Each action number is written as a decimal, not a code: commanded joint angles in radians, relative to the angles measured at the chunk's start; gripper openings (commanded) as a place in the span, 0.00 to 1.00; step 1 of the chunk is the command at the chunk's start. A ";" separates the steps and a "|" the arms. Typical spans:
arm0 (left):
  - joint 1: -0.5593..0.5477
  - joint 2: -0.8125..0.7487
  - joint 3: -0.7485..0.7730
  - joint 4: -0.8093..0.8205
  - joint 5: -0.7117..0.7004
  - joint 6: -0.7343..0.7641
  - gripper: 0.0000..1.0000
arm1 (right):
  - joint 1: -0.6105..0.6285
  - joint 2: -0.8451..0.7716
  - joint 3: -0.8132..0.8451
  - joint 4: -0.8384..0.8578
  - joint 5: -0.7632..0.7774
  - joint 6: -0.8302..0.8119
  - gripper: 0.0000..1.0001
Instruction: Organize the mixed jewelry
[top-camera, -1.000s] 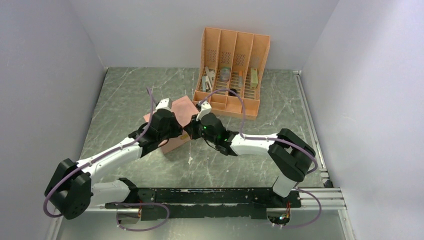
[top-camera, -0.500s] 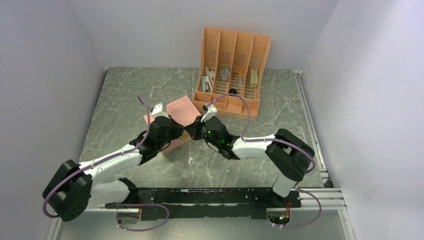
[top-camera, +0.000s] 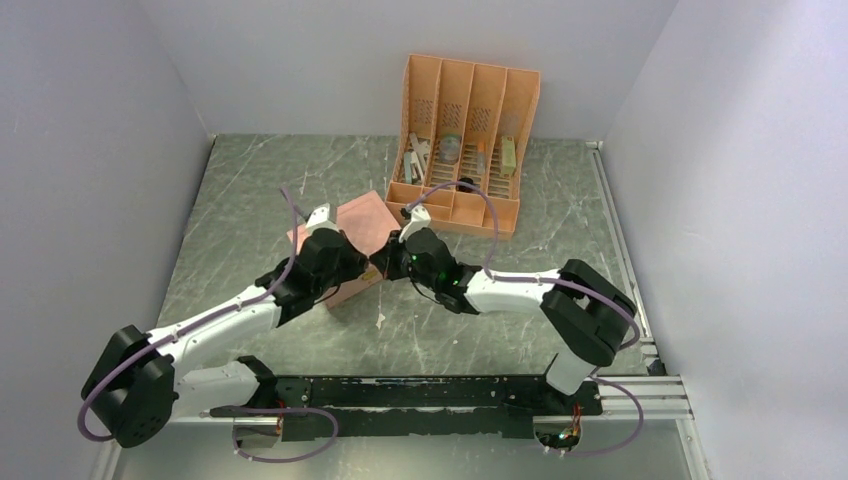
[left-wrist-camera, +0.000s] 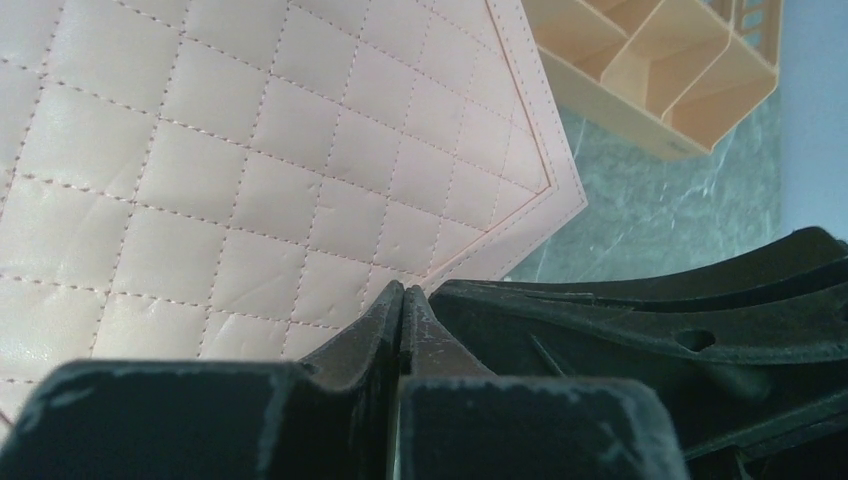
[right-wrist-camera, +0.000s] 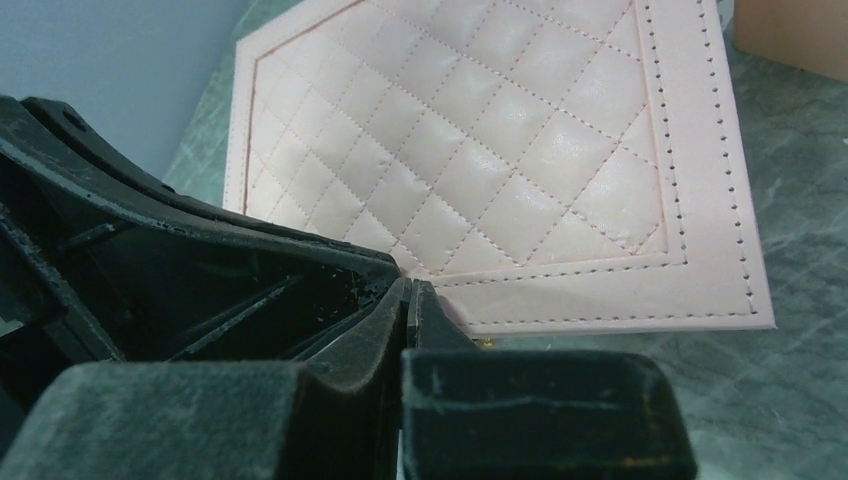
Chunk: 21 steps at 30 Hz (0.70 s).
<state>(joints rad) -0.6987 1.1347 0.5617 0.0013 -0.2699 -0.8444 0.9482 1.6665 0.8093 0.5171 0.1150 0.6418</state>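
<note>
Where both end effectors (top-camera: 376, 262) meet, the pink box (top-camera: 362, 215) edge lies.

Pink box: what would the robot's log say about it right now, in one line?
pink quilted box: on table | left jaws: shut, at its near edge | right jaws: shut, same edge

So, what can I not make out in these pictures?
Inside of the pink box: all views, its quilted lid covers it.
Box's near edge: top view, left gripper and right gripper hide it.
Jewelry: too small everywhere.
Orange organizer: wrist views, cut off by edges.
</note>
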 joint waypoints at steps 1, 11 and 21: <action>-0.064 0.033 0.016 -0.435 0.212 0.074 0.05 | 0.007 0.018 -0.016 -0.409 -0.027 -0.065 0.00; -0.061 0.068 0.241 -0.532 0.068 0.193 0.05 | -0.007 -0.030 0.130 -0.476 0.028 -0.124 0.00; -0.057 0.071 0.380 -0.568 0.036 0.248 0.05 | -0.019 -0.062 0.214 -0.508 0.032 -0.146 0.00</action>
<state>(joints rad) -0.7574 1.2148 0.8753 -0.5262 -0.2104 -0.6415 0.9375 1.6379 0.9871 0.0433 0.1314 0.5213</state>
